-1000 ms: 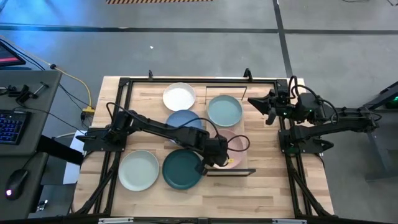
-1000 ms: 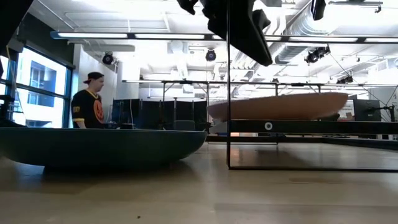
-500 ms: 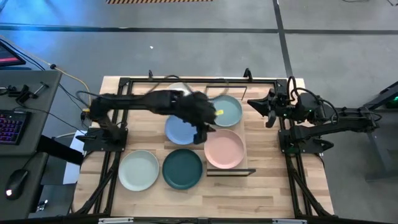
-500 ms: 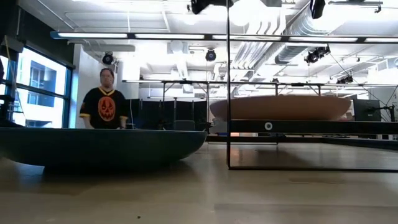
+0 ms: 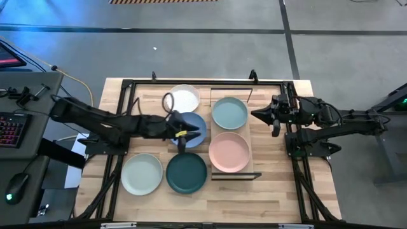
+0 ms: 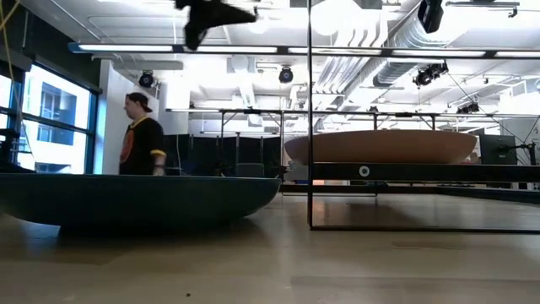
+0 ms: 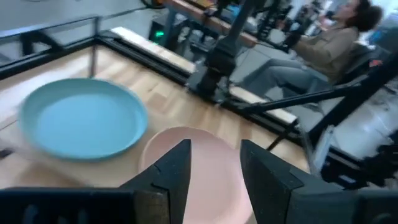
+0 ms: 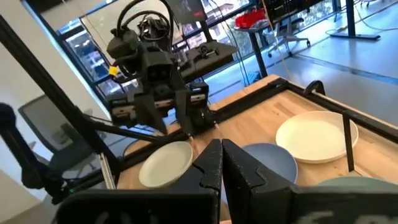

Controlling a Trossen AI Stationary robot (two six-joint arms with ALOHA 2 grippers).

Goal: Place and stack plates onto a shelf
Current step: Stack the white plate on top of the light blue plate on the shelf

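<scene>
Left hand (image 5: 180,135) has withdrawn over blue plate (image 5: 192,127); shelf (image 5: 230,130) runs front-to-back.

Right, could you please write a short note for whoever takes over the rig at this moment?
Left gripper: open, empty, over the blue plate.
Right gripper: shut, waiting beside the shelf.
Done: pink plate and one pale green plate lie side by side on the shelf.
Left: white plate, blue plate, dark teal plate and second pale green plate on the tabletop; nothing stacked.
</scene>
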